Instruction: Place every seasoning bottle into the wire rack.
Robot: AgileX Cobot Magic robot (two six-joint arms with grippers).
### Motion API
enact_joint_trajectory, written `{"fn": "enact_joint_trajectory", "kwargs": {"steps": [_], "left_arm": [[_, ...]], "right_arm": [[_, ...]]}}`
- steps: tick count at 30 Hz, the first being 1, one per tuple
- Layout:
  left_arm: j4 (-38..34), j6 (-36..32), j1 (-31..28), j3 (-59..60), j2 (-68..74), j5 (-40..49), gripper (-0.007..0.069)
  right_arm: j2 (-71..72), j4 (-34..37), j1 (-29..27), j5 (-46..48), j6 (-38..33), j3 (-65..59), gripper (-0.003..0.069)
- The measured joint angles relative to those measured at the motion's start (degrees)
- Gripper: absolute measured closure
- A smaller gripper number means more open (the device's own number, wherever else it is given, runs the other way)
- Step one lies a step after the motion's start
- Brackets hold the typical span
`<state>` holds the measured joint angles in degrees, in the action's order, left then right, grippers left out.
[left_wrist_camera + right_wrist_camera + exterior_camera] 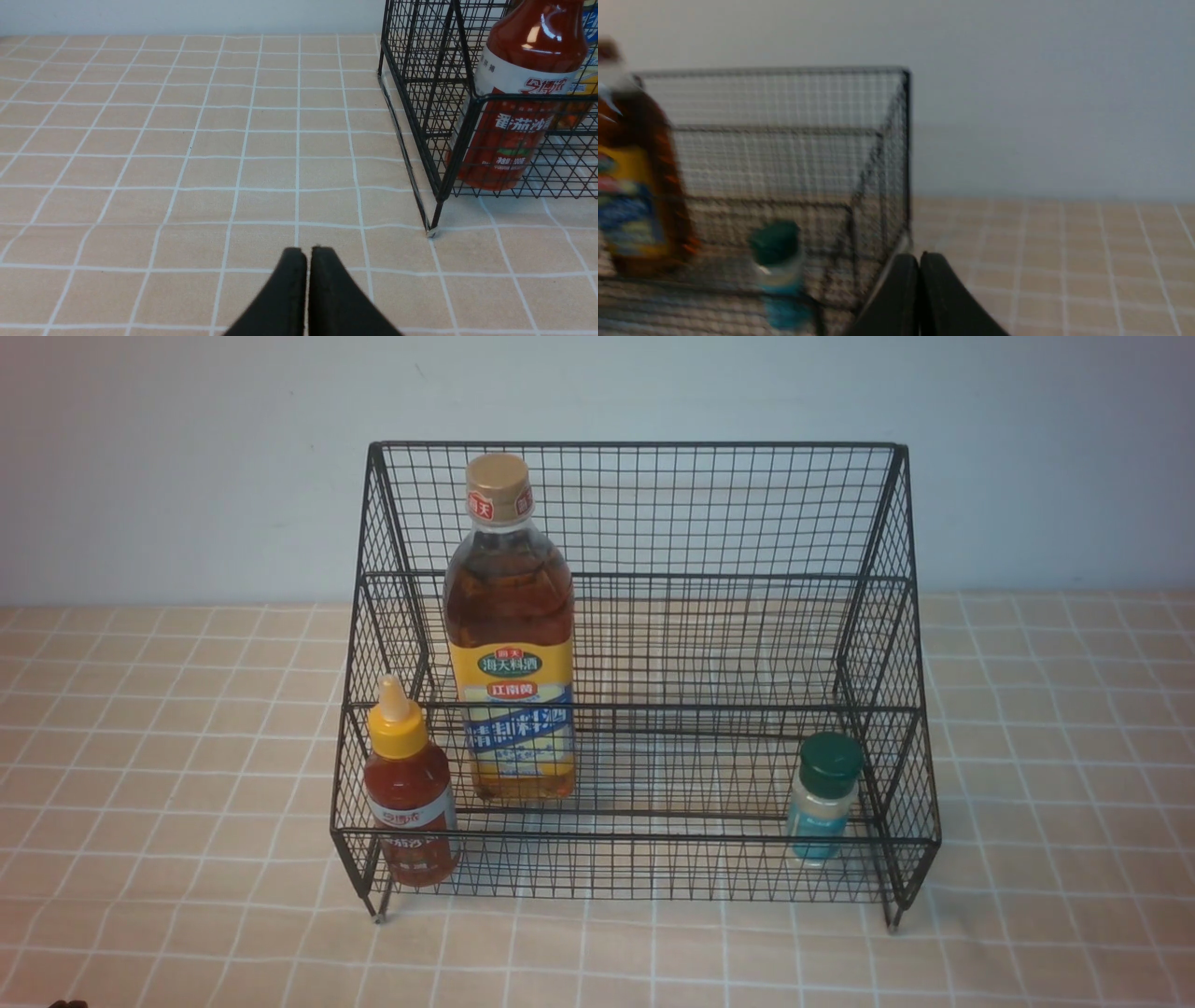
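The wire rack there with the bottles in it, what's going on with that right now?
Nothing is being handled at this moment: the left gripper and the right gripper are both shut and holding nothing. All three seasoning bottles are in the wire rack. The tall amber bottle and the red sauce bottle are toward its left side, and the small green-lidded shaker is near its right end. The placing looks done.
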<state>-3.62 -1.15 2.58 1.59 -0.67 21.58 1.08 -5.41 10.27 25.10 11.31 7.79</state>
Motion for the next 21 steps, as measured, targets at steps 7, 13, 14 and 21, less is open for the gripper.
{"fn": "enact_joint_trajectory", "kwargs": {"steps": [7, 13, 14, 21], "left_arm": [[0.0, 0.0, 0.0, 0.0, 0.0, 0.0, 0.0631], [0.0, 0.0, 0.0, 0.0, 0.0, 0.0, 0.0631], [0.0, 0.0, 0.0, 0.0, 0.0, 0.0, 0.0631], [0.0, 0.0, 0.0, 0.0, 0.0, 0.0, 0.0631]], "right_arm": [[0.0, -0.2, -9.8, -3.6, -0.2, -8.9, 0.0671], [-0.1, -0.9, -13.1, -3.6, -0.2, -8.9, 0.0671], [-0.1, -1.0, -13.2, -3.6, -0.2, -8.9, 0.0671], [-0.1, -1.0, -13.4, -3.6, -0.2, -8.9, 0.0671]]}}
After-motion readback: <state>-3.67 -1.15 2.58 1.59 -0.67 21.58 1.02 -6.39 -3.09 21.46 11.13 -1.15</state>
